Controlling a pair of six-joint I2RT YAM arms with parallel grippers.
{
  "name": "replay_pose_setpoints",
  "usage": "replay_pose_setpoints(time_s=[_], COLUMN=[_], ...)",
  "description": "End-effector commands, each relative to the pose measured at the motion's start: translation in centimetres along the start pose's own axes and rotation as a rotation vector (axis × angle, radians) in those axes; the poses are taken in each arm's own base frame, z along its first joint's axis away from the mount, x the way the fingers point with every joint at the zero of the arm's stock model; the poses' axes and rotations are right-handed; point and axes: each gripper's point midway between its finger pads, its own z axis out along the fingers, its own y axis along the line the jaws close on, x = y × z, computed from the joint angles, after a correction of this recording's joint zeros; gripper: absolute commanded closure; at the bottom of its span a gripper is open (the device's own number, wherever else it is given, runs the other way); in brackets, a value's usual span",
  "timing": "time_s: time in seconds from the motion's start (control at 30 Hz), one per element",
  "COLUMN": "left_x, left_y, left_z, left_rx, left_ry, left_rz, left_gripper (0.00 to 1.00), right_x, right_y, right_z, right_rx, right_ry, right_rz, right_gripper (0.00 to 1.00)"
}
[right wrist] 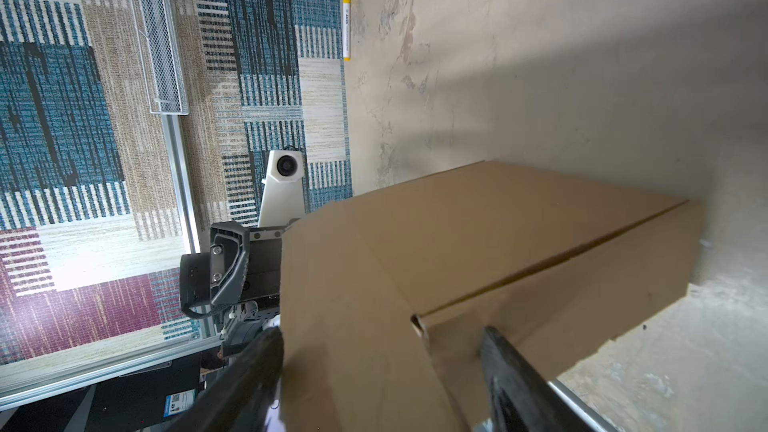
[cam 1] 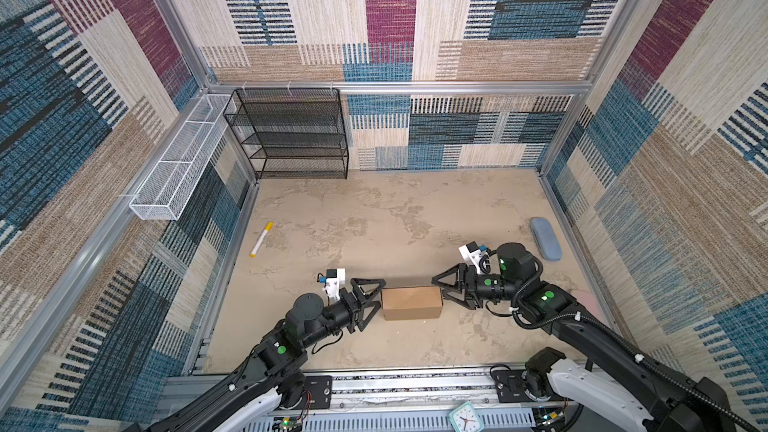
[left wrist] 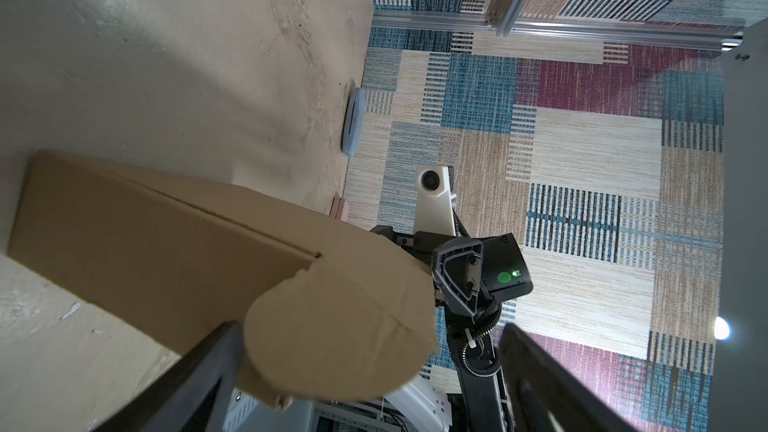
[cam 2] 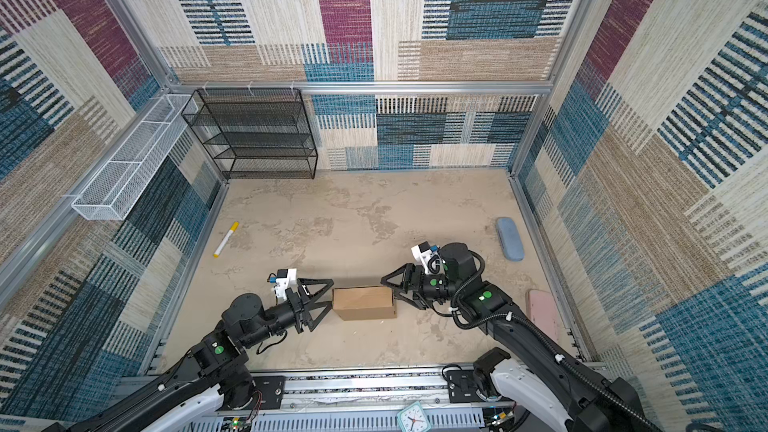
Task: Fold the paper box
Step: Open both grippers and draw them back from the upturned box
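While both sets of jaws are standing spread wide, the plain brown paper box (cam 1: 411, 303) is lying near the front edge of the table (cam 1: 374, 218). The left gripper (cam 1: 381, 293) is sitting at its left end and the right gripper (cam 1: 438, 289) at its right end. Tiny print is showing on the marker (right wrist: 346, 20), too small to read. Bare table is stretching wide behind the box.

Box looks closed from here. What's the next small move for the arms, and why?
Probably back both grippers straight away from the paper box: it sits closed, and the left gripper and right gripper stand open at its ends, neither seeming to hold it.
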Motion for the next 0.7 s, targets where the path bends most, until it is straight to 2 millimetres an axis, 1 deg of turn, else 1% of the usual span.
replay_pose_setpoints(time_s=[0.0, 0.2, 0.47, 0.53, 0.57, 0.67], left_x=[0.3, 0.1, -0.1, -0.1, -0.3, -1.0], left_y=[-0.8, -0.9, -1.3, -1.5, -2.0, -2.5], left_z=[0.0, 0.0, -0.3, -0.8, -1.3, -2.9], left_rx=[0.02, 0.009, 0.003, -0.011, -0.017, -0.087], left_ry=[0.015, 0.005, -0.001, -0.005, -0.018, -0.062], left_rz=[0.014, 0.025, 0.052, 0.089, 0.126, 0.248], left_gripper=[0.01, 0.01, 0.01, 0.01, 0.01, 0.01], right_x=[0.1, -0.4, -0.9, -1.2, -1.4, -2.1], right_y=[0.3, -0.2, 0.1, -0.3, -0.6, -1.3], right_z=[-0.2, -0.3, -1.2, -1.6, -1.8, -2.6], right_rx=[-0.02, -0.009, 0.013, 0.039, 0.059, 0.122], right_ry=[0.011, 0.0, -0.032, -0.053, -0.066, -0.113], right_rz=[-0.02, -0.02, -0.048, -0.065, -0.073, -0.115], right_gripper=[0.23, 0.22, 0.21, 0.21, 0.21, 0.21])
